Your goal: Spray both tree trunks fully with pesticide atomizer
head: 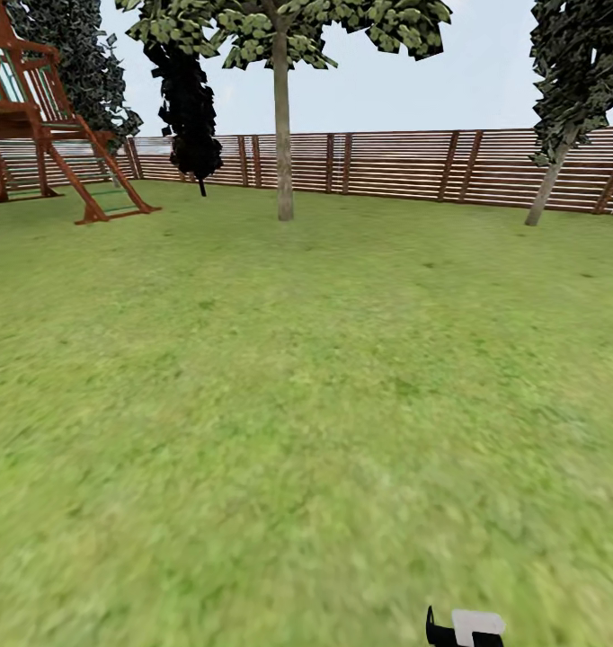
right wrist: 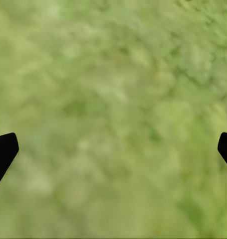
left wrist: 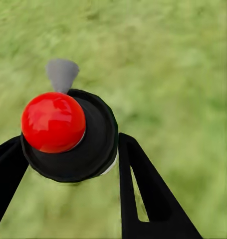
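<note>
The pesticide atomizer, a dark bottle with a shiny red top and a grey nozzle, sits between the black fingers of my left gripper, which is shut on it above blurry grass. My right gripper is open, its fingertips far apart with only lawn between them. Far ahead stand several trees. One has a straight grey-tan tree trunk in front of the fence. Another has a leaning trunk at the right. Both are a long way from my grippers.
A thin all-black tree stands left of the middle trunk. A red-brown wooden play frame occupies the far left. A brown slatted fence closes the back. Open lawn lies between. A small black and white piece pokes in at the bottom edge.
</note>
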Controlling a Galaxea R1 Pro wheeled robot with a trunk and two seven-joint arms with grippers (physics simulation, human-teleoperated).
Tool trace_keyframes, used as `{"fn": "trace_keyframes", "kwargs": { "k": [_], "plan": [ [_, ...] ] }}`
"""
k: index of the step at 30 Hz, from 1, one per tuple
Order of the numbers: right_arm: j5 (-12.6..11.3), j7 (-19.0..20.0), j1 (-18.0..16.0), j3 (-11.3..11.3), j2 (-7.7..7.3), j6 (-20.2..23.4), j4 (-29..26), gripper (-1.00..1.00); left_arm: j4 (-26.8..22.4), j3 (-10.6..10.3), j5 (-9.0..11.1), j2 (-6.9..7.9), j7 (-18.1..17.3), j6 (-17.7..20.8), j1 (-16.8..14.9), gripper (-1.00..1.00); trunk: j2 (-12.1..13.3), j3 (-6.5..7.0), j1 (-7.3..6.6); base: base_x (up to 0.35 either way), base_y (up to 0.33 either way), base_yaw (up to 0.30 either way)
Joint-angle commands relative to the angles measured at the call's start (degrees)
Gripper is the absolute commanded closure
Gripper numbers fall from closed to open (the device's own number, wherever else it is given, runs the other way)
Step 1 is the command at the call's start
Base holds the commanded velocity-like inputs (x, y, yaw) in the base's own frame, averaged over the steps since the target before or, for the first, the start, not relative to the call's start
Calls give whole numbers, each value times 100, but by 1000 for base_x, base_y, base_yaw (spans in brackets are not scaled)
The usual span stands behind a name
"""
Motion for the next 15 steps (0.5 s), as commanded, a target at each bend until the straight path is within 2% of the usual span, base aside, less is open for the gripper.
{"fn": "trace_keyframes", "kwargs": {
  "k": [1, 15],
  "plan": [
    [0, 0, 1, 0, 0, -1, 0, -100, -1, 2, -1, 0, 1, 0, 0, 100, 0, 0, 0, 337, 0, 0],
    [0, 0, 1, 0, 0, -2, 0, -100, -1, 2, -5, 0, 1, 7, 0, 100, 0, 0, 0, 337, 0, 0]
  ]
}}
